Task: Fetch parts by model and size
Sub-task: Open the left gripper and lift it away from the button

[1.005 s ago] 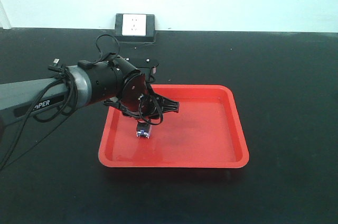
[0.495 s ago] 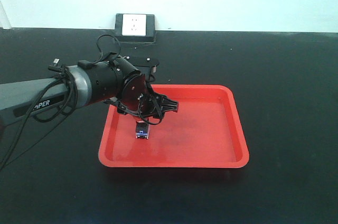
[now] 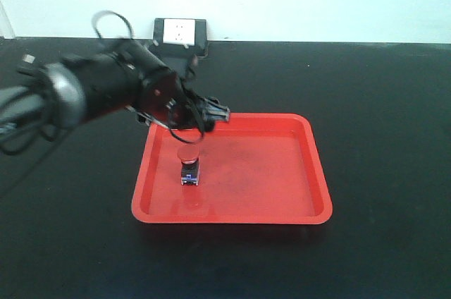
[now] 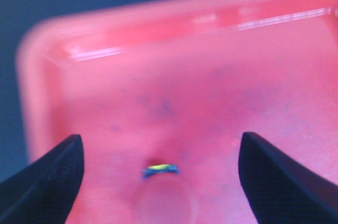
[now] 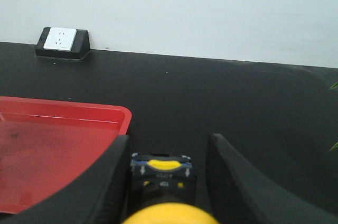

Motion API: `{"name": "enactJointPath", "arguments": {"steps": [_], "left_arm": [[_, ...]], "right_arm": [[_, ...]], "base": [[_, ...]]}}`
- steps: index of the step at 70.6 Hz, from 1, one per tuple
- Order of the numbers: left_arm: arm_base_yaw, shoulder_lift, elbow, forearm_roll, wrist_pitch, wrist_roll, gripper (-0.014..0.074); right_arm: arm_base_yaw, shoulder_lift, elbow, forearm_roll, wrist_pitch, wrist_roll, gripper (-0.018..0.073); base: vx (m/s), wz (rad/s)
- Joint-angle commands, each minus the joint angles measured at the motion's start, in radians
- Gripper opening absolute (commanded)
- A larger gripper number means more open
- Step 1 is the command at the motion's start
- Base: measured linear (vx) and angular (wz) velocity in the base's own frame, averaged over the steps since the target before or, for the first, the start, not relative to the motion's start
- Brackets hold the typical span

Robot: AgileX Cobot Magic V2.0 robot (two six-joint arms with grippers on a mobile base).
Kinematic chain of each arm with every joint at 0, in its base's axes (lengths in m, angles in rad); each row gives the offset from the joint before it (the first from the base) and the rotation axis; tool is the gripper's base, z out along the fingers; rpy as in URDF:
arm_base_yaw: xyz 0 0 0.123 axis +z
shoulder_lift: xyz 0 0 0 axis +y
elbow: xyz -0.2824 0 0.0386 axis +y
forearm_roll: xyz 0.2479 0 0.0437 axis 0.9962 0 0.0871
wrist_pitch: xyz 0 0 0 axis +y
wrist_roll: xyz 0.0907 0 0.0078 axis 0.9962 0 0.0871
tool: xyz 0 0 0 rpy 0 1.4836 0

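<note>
My left end effector [image 3: 223, 111] hangs over the back-left corner of the shallow red plastic tray [image 3: 310, 172], jaws spread wide and holding nothing. The red-capped mushroom-head push-button switch [image 3: 188, 166] stands free in the tray's left half. It is upright, cap up and blue-grey base down, so its long axis is vertical. My right end effector [image 5: 168, 150] is clamped on the yellow-capped mushroom-head push-button switch [image 5: 161, 179], outside the tray and past its corner, above the black tabletop [image 5: 237, 102]. That switch's axis runs along the fingers, cap toward the wrist and base outward. I judge both parts light, rigid and sturdy. The domed caps look slippery, so I'd pinch the squarish dark body beneath.
</note>
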Motion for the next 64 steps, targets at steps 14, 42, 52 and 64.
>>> {"name": "enactJointPath", "arguments": {"steps": [14,42,52,64], "left_arm": [[0.066,-0.197,-0.029,0.095,0.065,0.034,0.0514],[0.238,-0.393,0.054,0.209,0.149,0.102,0.0208],[0.295,-0.52,0.217,0.226,0.057,0.102,0.0057],[0.321,-0.727,0.423,0.248,-0.125,0.102,-0.0007]], "right_arm": [[-0.005,0.018,-0.028,-0.027,-0.074,-0.007,-0.0002],[-0.005,0.018,-0.028,-0.026,-0.076,-0.007,-0.0002],[-0.005,0.018,-0.028,-0.026,-0.076,-0.007,-0.0002],[-0.005,0.018,-0.028,-0.026,-0.076,-0.007,-0.0002]], "base": [[0.0,0.0],[0.0,0.0],[0.0,0.0],[0.0,0.0]]}}
